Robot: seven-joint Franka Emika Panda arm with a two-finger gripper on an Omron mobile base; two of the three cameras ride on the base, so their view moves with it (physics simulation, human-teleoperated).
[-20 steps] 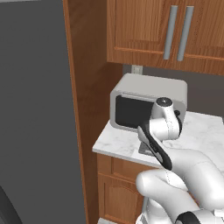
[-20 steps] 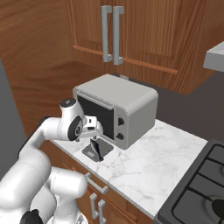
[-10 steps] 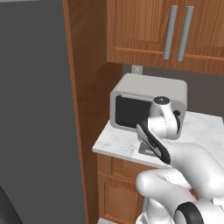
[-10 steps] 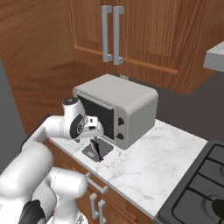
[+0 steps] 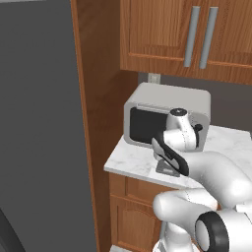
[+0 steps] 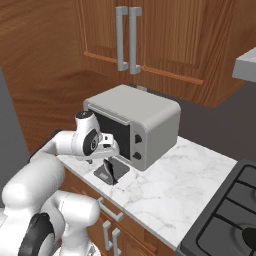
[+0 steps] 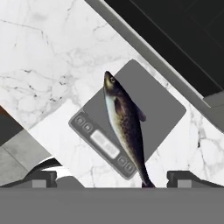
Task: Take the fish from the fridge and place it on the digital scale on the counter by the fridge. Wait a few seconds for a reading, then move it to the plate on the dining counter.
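Note:
The fish (image 7: 124, 122), dark grey with a paler belly, lies diagonally across the digital scale (image 7: 162, 105), a small flat grey slab with a display strip along one edge. Its tail end runs down between my fingertips in the hand view. My gripper (image 7: 113, 177) hangs just above it, open, with the fingers (image 7: 41, 177) far apart and not touching the fish. From the base, the fish (image 5: 171, 157) and the scale (image 5: 165, 171) sit in front of the microwave, under my gripper (image 5: 170, 146). The right base view has the fish (image 6: 112, 170), scale (image 6: 102, 175) and gripper (image 6: 107, 150).
The boxy light-grey microwave (image 5: 167, 106) stands directly behind the scale on the marble counter (image 6: 170, 175). The grey fridge (image 5: 39, 123) rises at the left past a wood panel. Wooden wall cabinets (image 6: 130, 35) hang overhead. A black stove (image 6: 225, 210) lies at the right.
My hand has drifted very slightly; the fish and the scale stay where they were.

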